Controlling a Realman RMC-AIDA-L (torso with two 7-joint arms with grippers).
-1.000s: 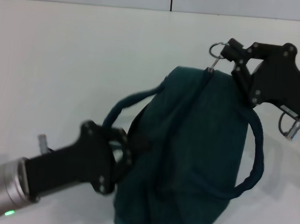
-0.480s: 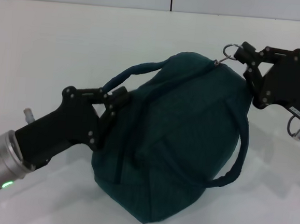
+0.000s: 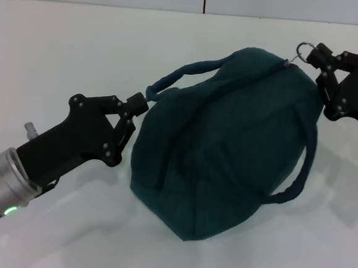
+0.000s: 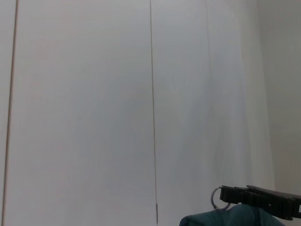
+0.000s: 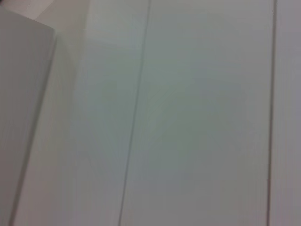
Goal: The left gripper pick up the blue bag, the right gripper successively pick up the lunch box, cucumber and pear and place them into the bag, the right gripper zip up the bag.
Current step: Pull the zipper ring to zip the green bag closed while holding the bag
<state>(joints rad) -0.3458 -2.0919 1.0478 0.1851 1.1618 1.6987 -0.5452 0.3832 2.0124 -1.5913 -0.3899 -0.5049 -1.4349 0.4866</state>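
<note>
A: State of the blue bag (image 3: 222,137)?
B: Dark teal fabric, bulging, zipper line closed along the top, tilted with its left end nearer.
A: Handles?
B: One arcs over the far-left side, the other loops at the right. Silver ring pull (image 3: 305,49) at far-right corner.

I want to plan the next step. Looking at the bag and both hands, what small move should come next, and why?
Probably the left hand should open and reach for the handles. The blue bag looks zipped shut, with the pull at its far end. The left hand grips the other end, near a handle.
</note>
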